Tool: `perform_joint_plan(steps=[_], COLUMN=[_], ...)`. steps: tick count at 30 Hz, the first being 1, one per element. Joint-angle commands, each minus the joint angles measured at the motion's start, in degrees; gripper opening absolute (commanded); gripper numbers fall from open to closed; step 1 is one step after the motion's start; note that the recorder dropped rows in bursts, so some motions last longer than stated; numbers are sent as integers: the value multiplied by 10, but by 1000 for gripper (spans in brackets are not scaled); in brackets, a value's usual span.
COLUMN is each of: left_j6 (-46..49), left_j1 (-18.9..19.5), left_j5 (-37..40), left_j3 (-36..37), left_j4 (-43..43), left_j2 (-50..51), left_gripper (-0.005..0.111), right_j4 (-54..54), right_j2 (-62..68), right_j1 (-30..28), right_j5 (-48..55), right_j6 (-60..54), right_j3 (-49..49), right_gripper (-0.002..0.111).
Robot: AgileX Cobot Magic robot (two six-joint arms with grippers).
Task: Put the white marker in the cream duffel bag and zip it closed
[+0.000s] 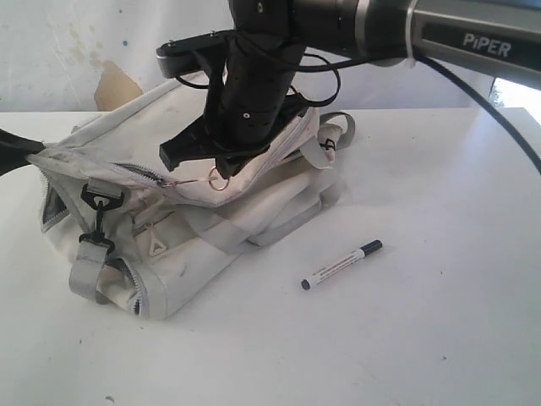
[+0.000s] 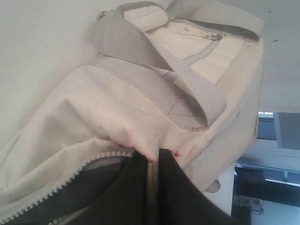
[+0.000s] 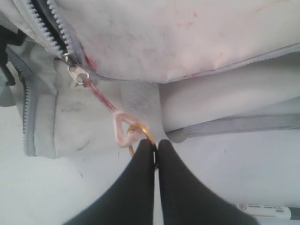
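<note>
Right claw: fingers pressed together, nipping the ring at its near edge. A pinkish pull loop is linked through that ring. A thin cord runs from it up to the slider.

Beyond the slider the zip lies parted, with dark inside showing. On the claw's side of the slider the bag looks closed.

Left claw: fingers pressed together on a fold of bag cloth right at the zip's edge, at the bag's far end. A grey strap lies slack across the top, away from both grips.

Marker: flat on the table, apart from the bag on its right, cap pointing away. Not yet in.

Step in hand, as I judge it: drawing the slider along to widen the mouth.

How to do it well:
- Pull along the line of the zip, low and level, not upward. Lifting would only hoist the soft bag.
- Let the left grip hold firm as an anchor so the cloth is taut between the claws.
- The hold on the ring is thin, so go slowly. A jerk may slip it out or snag teeth on the loose fold.
- Stop once the gap would easily take the marker.
</note>
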Motion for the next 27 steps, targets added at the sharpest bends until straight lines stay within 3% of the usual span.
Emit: perform_joint_plan(steps=[1, 4, 7, 9, 14, 15, 21, 27], left_j6=[53, 78, 78, 83, 145, 147, 165, 66], left_j1=[8, 8, 8, 8, 8, 8, 11, 5], left_j5=[13, 19, 19, 19, 20, 16, 18, 89], left_j3=[-2, -2, -2, -2, -2, -2, -2, -1], left_j4=[-15, -13, -7, -6, 5, 9, 36, 130], left_j2=[-2, -8, -11, -12, -25, -28, -68, -115], left_gripper=[0, 3, 16, 30, 83, 88, 91, 86], right_j4=[35, 58, 63, 68, 87, 89, 88, 88], right_j2=[-10, -10, -10, -10, -10, -10, -9, -9], right_j1=[-7, -7, -7, -7, -7, -7, -7, -7], right_j5=[0, 0, -3, -4, -12, -15, -22, -42], right_j6=[-1, -3, -3, -3, -4, -4, -4, -4], right_j3=[1, 1, 1, 1, 1, 1, 1, 1], right_gripper=[0, 0, 0, 0, 0, 0, 0, 0])
